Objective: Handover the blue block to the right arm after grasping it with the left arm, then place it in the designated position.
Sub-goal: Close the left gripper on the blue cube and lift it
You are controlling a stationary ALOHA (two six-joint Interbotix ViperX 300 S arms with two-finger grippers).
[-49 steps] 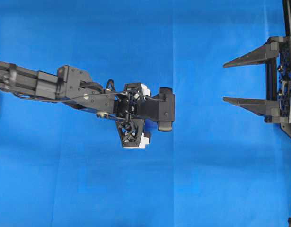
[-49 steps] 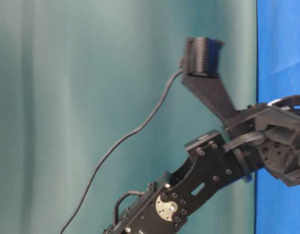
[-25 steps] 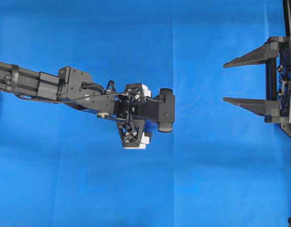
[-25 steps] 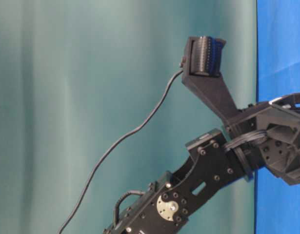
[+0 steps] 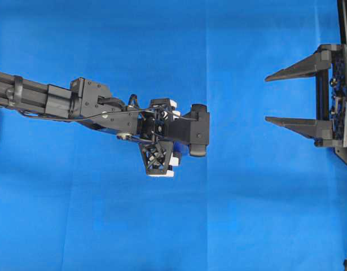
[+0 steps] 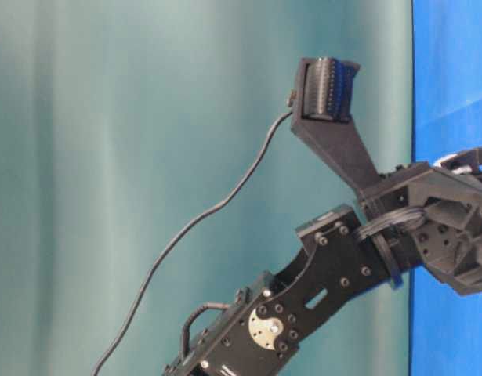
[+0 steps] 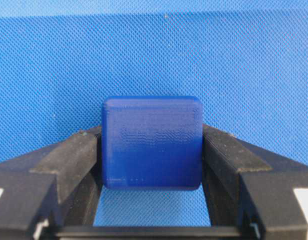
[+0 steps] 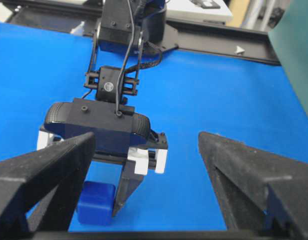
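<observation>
Reaching down onto the blue cloth, the left arm has its gripper set around the blue block, which sits on the cloth between the two fingers. In the left wrist view both pads meet the block's sides with no gap showing, so the jaws look closed onto it, though whether the grip is firm yet I cannot tell. I judge the task to be at its first step: the grasp is being made, while the lift, the handover and the placing are all left to do.

Further right, the right arm's gripper waits well apart from the block, its fingers spread wide and holding nothing.

From overhead part of the block shows between the left wrist camera and the gripper body. The right wrist view shows most of it beside a left finger. No mark for the designated position appears in any view, and the table-level view shows neither the block nor the fingertips.
</observation>
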